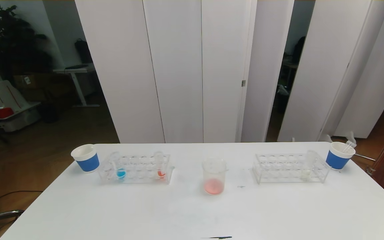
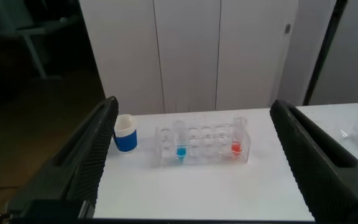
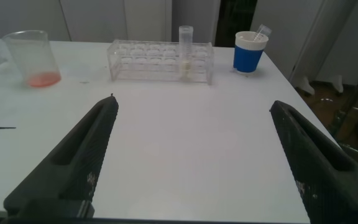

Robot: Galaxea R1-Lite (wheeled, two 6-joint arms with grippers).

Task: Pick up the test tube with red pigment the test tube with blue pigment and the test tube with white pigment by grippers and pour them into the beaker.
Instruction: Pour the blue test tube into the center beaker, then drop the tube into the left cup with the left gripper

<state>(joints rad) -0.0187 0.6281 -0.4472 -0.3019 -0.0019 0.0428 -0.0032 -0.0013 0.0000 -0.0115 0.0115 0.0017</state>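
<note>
Clear plastic dominates the white desk: 2 racks flank the beaker, which stands between them at the middle and already holds a pink-red layer at its bottom. That central spot looks chosen so either arm can reach it to pour.

On the robot's left, the left rack holds the test tube with blue pigment upright near its outer end and a tube with red pigment upright near its inner end. The right rack carries the test tube with white pigment, also upright — held vertical, I judge, so the tops stand free for grasping. A blue paper cup sits just beside the left rack; another cup, with a slim clear item in it, stands beside the right rack.

Neither arm shows in the head view. The left tool hangs back from its rack with jaws wide and empty; the right tool likewise — wide, holding nothing, well short of its rack.
</note>
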